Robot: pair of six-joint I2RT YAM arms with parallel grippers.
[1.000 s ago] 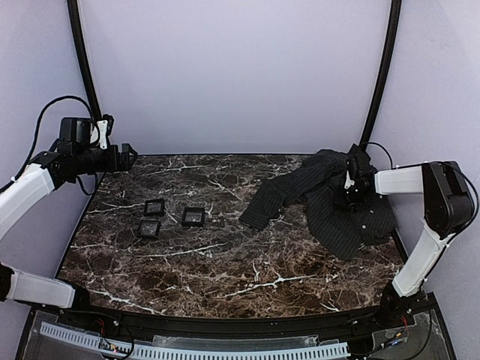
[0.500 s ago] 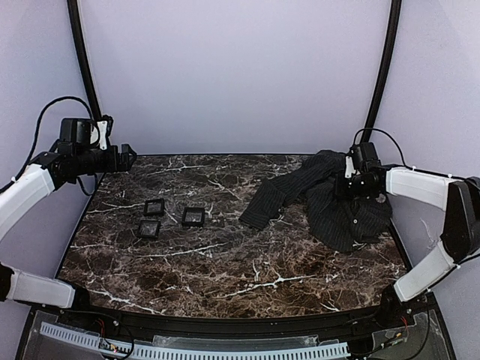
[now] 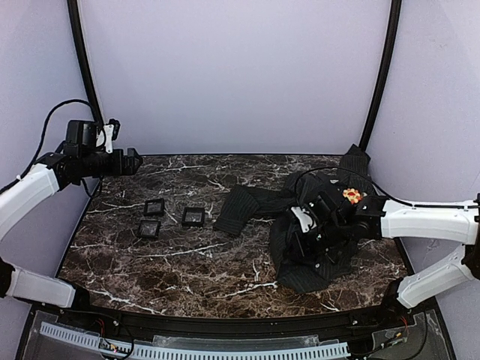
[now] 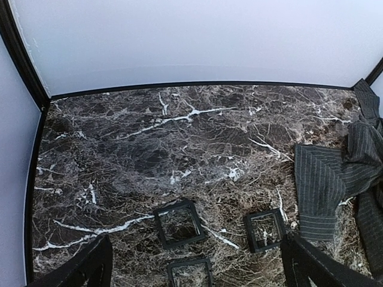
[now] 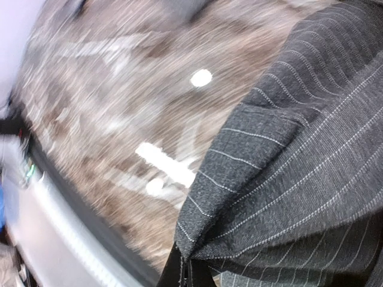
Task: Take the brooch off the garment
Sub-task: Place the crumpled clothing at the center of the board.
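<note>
On the right of the dark marble table [image 3: 225, 262], a small round flower-shaped brooch of orange, red and white beads [image 3: 351, 196] sits on the bunched dark pinstriped garment [image 3: 315, 255]; removal looks not yet done. Right fingers [image 5: 173, 278] pinch a cloth fold. Left fingers [image 4: 90, 269] hang spread, well apart. Three small square black boxes [image 3: 193, 217] look empty.

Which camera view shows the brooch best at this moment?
The top external view: the brooch shows as a small orange-red spot on the dark garment. The left wrist view catches mostly the table and boxes, with some garment fabric; the right wrist view, only close pinstriped cloth.
</note>
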